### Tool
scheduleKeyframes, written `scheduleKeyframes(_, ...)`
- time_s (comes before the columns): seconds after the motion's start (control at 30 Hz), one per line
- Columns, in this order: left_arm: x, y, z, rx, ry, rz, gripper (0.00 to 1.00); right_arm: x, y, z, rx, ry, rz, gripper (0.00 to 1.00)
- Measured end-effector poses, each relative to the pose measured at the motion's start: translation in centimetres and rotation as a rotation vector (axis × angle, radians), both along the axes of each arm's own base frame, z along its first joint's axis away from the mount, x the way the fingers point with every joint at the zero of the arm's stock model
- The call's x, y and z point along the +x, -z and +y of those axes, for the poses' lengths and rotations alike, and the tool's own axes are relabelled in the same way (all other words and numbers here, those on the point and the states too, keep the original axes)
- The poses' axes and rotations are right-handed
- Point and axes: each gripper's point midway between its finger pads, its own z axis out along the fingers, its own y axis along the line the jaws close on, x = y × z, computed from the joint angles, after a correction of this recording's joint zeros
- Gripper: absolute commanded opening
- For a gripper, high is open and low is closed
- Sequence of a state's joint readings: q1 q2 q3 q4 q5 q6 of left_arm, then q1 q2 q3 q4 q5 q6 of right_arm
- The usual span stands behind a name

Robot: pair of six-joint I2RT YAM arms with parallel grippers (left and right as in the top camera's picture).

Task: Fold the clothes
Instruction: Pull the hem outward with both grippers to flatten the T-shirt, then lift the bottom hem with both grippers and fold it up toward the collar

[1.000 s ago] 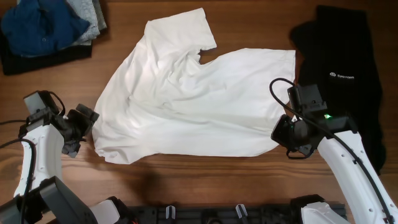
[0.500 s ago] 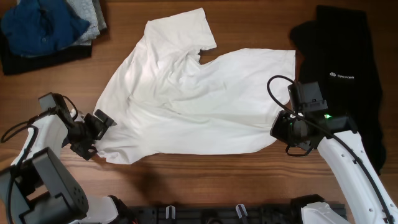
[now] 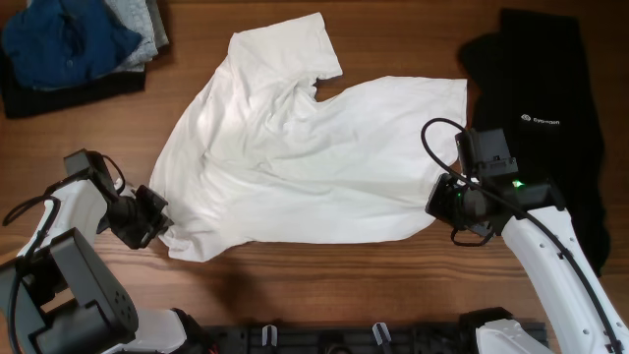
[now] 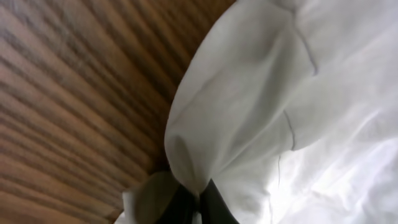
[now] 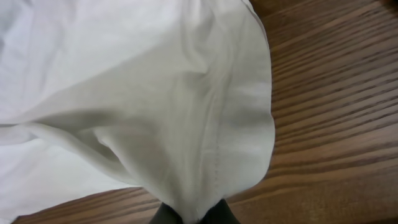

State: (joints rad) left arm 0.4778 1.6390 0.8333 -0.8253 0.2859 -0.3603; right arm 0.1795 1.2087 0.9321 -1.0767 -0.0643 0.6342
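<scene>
One white T-shirt spread on the wooden table, gripped at both ends.
Left gripper and right gripper, each closed tight on its cloth; one black garment beside.

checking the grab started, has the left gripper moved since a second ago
Yes. The left gripper moved farther from the blue folded garment, onto the near-left corner of the white T-shirt, now pinching it.
</scene>
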Motion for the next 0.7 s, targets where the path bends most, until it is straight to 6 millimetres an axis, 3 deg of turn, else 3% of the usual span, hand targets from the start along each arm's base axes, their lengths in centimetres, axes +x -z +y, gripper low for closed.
scheduleKeyframes(0.13, -1.7, -0.4, -0.9, -0.036, -0.003, 0.07, 0.04, -0.6, 0.1, 0.5, 0.032, 0.013, 0.029, 0.04)
scheduleKeyframes(0.33, -3.4, -2.7, -1.8, -0.048, -0.003, 0.084, 0.04, -2.0, 0.0, 2.0, 0.13, 0.021, 0.095, 0.04)
scheduleKeyframes(0.7, -2.2, -10.7, -1.2, 0.131, 0.001, -0.263, 0.04, -2.4, -1.5, 1.7, 0.131, 0.053, 0.04, 0.04)
